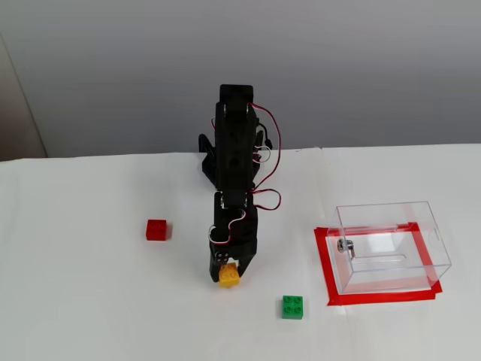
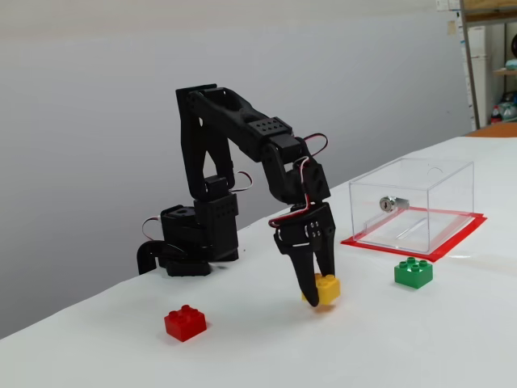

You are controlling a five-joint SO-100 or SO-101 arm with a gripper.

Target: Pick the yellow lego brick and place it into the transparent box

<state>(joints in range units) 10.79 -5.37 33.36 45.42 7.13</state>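
The yellow lego brick (image 1: pixel 230 279) (image 2: pixel 329 288) sits at table level near the middle of the white table. My gripper (image 1: pixel 228 274) (image 2: pixel 321 293) points straight down over it, one finger on each side, closed against the brick. I cannot tell whether the brick is still touching the table. The transparent box (image 1: pixel 385 208) (image 2: pixel 412 192) stands empty to the right in both fixed views, well apart from the gripper, with a small metal fitting (image 1: pixel 344 245) (image 2: pixel 388 204) on its near-left wall.
A red brick (image 1: pixel 156 229) (image 2: pixel 186 322) lies left of the gripper. A green brick (image 1: pixel 293 307) (image 2: pixel 414 272) lies between gripper and box, toward the front. Red tape (image 1: pixel 328 272) (image 2: pixel 452 242) frames the box's footprint. The arm's base (image 2: pixel 190 242) stands at the table's back.
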